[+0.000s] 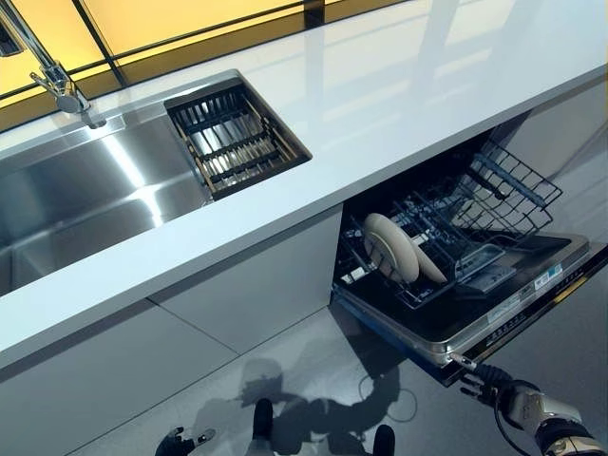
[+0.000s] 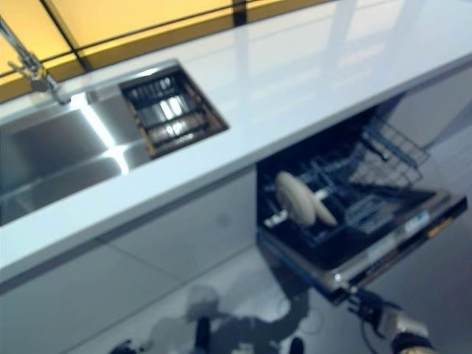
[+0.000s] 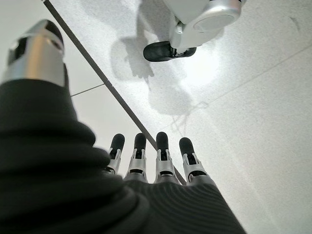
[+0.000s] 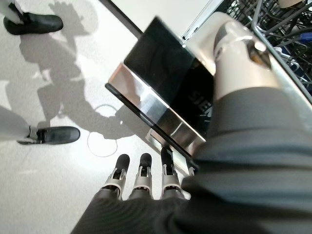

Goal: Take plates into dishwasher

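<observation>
Two cream plates (image 1: 391, 249) stand upright in the lower rack (image 1: 475, 223) of the open dishwasher, whose door (image 1: 494, 304) lies folded down. My right hand (image 1: 518, 404) hangs just below the door's front corner with straight fingers (image 4: 141, 170), holding nothing. My left hand (image 1: 180, 442) hangs low by the floor at the bottom edge, its fingers (image 3: 161, 156) straight and empty. No plate is in either hand.
A white countertop (image 1: 361, 104) runs above the dishwasher. A steel sink (image 1: 85, 190) with a tap (image 1: 52, 76) lies at the left, with a dark drying rack (image 1: 233, 141) set in its right end. Grey cabinet fronts (image 1: 218, 294) stand left of the dishwasher.
</observation>
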{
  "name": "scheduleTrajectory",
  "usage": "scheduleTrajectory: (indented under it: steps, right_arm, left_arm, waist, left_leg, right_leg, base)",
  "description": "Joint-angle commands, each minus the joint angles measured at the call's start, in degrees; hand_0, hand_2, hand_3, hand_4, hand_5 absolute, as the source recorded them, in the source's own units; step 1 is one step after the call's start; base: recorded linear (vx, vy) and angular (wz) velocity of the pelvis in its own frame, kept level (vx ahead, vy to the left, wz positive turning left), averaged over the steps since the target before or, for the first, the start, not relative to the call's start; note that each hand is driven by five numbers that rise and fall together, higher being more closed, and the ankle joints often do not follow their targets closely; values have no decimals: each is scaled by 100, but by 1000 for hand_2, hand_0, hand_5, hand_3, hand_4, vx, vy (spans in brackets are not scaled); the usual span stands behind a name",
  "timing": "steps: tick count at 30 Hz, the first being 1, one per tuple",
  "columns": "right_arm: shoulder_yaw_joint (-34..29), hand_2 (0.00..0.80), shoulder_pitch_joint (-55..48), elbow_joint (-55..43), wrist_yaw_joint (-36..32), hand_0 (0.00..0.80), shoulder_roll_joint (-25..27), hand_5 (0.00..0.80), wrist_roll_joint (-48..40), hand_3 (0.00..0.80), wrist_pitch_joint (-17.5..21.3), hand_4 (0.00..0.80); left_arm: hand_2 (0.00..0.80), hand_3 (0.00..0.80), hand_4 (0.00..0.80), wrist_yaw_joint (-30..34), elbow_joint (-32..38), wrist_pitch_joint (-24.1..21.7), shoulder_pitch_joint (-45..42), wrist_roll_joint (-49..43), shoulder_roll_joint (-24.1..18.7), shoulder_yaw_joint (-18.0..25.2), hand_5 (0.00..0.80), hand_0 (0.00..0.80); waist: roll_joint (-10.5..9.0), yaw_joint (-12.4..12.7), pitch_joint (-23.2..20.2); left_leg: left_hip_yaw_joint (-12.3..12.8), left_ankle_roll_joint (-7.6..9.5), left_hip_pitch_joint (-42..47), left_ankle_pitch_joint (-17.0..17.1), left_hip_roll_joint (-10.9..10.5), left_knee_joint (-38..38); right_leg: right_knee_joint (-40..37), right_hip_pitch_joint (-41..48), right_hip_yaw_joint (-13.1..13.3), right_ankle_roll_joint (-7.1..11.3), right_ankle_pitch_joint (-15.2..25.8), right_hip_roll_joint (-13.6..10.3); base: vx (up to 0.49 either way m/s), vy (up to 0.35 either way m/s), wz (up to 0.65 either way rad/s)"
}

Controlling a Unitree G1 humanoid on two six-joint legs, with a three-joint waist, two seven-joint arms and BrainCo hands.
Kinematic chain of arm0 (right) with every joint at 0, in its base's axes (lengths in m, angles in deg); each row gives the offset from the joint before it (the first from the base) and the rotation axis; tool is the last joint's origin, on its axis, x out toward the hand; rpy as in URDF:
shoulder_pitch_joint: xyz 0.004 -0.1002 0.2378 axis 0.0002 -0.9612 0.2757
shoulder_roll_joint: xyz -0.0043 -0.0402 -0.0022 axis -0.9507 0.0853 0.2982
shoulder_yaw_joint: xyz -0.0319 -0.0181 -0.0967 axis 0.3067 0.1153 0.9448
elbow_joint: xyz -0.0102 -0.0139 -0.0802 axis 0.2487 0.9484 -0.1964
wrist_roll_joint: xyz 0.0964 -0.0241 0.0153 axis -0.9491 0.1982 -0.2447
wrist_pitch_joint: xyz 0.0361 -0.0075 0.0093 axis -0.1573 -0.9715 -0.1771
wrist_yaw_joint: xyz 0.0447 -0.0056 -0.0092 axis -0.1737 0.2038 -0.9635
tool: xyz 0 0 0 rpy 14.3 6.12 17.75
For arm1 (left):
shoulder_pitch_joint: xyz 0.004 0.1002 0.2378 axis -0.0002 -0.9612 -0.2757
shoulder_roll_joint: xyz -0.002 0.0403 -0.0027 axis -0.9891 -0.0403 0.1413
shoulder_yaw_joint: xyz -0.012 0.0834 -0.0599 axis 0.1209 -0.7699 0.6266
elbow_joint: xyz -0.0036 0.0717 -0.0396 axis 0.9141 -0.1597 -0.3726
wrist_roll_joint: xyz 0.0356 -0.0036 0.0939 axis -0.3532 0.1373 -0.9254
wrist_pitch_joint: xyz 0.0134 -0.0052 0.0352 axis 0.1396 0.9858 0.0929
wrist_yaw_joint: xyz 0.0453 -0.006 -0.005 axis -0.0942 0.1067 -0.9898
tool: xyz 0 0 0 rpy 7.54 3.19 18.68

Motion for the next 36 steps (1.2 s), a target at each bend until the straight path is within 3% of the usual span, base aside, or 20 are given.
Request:
scheduleTrajectory:
  steps: [1,5,19,36]
  right_arm:
    - [104,0,1393,-671,-455,0,-275,0,-511,0,730,0]
    - [281,0,1864,-890,-737,0,-144,0,-732,0,963,0]
    - [486,0,2733,-1312,-690,0,-71,0,-945,0,1114,0]
    - [513,0,2935,-1737,-746,0,-180,0,-1273,0,1517,0]
  left_arm:
    - [0,0,0,71,-159,-191,304,131,-200,-271,0,0]
    - [0,0,0,164,-71,-237,193,24,-217,-362,0,0]
    - [0,0,0,221,59,-155,140,-40,-219,-606,0,0]
    - [0,0,0,235,-133,-159,-24,-374,-192,-649,0,0]
  waist:
    - [-166,393,44]
    - [-136,499,16]
    - [-85,629,-111]
    - [-299,745,-559]
  left_leg:
    - [-15,468,-130,44,-424,-68]
    - [-62,466,-104,38,-442,-68]
    - [-126,466,-46,34,-469,-68]
    - [-145,431,241,-44,-462,-68]
  right_leg:
    - [1205,-439,100,-298,-532,-203]
    - [1261,-442,35,-296,-558,-236]
    - [1235,-365,-74,-272,-524,-309]
    - [879,157,-230,-217,-416,-324]
  base:
    - [6,3,4]
    - [26,0,2]
    - [12,2,0]
    - [58,-19,1]
